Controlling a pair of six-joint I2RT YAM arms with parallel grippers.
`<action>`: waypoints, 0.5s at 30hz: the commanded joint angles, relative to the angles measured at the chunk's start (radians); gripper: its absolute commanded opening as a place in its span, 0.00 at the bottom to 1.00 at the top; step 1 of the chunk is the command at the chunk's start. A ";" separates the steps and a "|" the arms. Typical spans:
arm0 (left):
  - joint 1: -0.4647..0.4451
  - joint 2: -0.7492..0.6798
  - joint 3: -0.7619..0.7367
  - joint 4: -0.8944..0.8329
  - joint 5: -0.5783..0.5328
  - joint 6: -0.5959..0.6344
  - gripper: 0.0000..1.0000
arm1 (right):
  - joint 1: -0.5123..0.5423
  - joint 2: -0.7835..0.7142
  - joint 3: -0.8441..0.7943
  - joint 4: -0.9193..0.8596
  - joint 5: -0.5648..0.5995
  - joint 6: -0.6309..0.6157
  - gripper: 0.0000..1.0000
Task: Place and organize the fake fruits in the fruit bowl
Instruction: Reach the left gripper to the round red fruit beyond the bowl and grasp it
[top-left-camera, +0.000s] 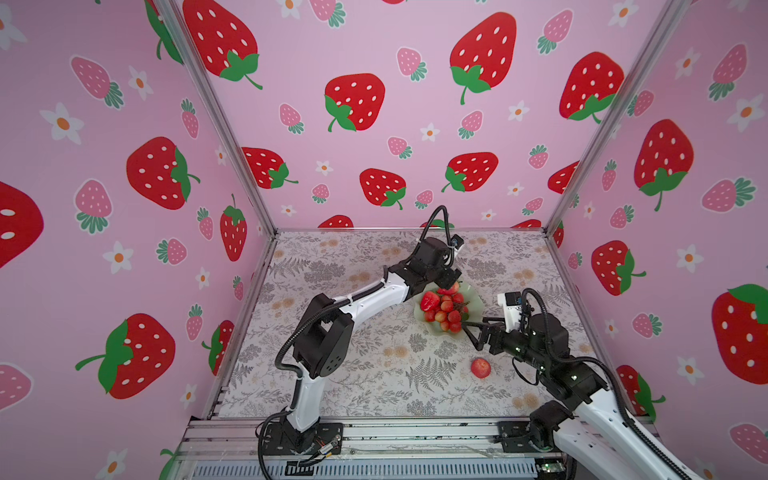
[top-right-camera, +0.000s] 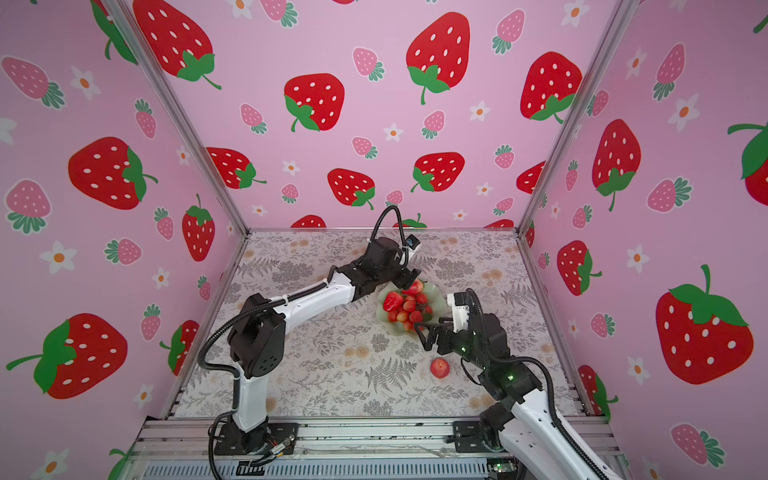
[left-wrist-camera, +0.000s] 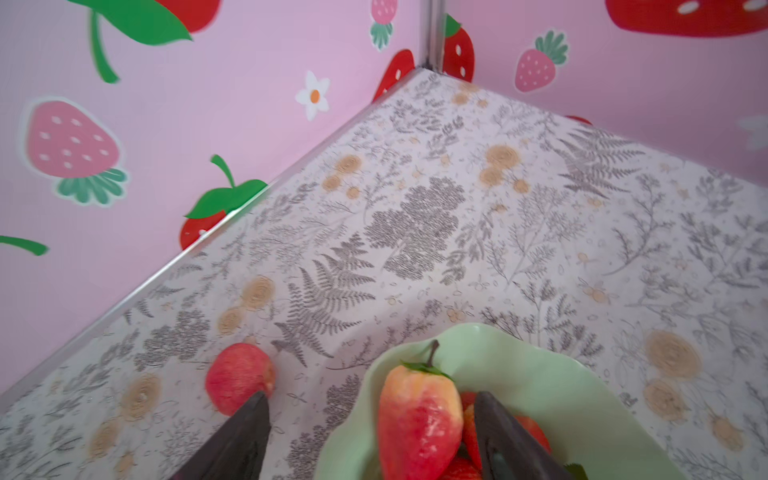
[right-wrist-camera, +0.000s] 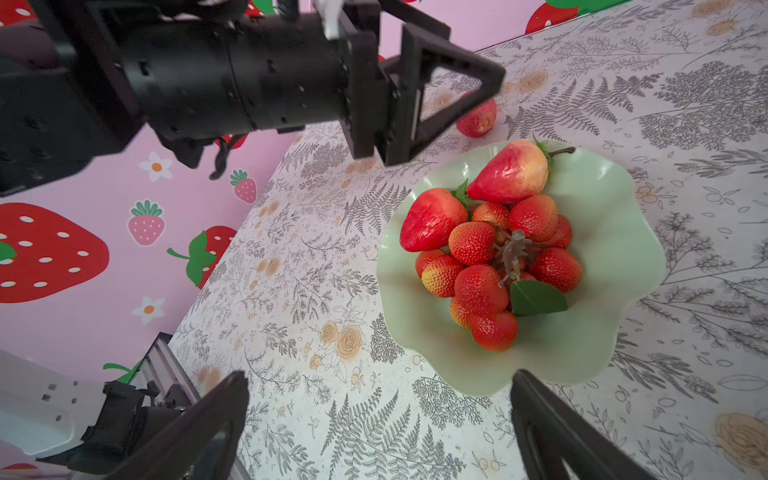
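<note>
A glossy, wavy-rimmed green bowl (right-wrist-camera: 615, 232) holds a smooth pear (right-wrist-camera: 511, 174), a strawberry (right-wrist-camera: 432, 220) and a pebbly berry bunch (right-wrist-camera: 498, 266). Two round fruits lie outside the bowl. The left gripper (left-wrist-camera: 370, 395) is spread above the pear and the right gripper (right-wrist-camera: 380, 374) gapes wide, both empty.

I see a table cover (top-left-camera: 365, 386) with gray ferns and tan flowers, pink strawberry walls (top-left-camera: 291, 54), and a metal rail (top-left-camera: 415, 433).
</note>
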 joint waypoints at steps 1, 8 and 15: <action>0.068 0.035 0.019 -0.037 -0.077 0.003 0.78 | -0.006 0.044 0.070 -0.002 0.034 -0.039 0.99; 0.158 0.117 0.052 -0.010 -0.075 -0.082 0.78 | -0.007 0.213 0.202 0.007 0.045 -0.112 0.99; 0.200 0.210 0.126 0.004 -0.004 -0.142 0.78 | -0.007 0.262 0.192 0.051 0.040 -0.109 0.99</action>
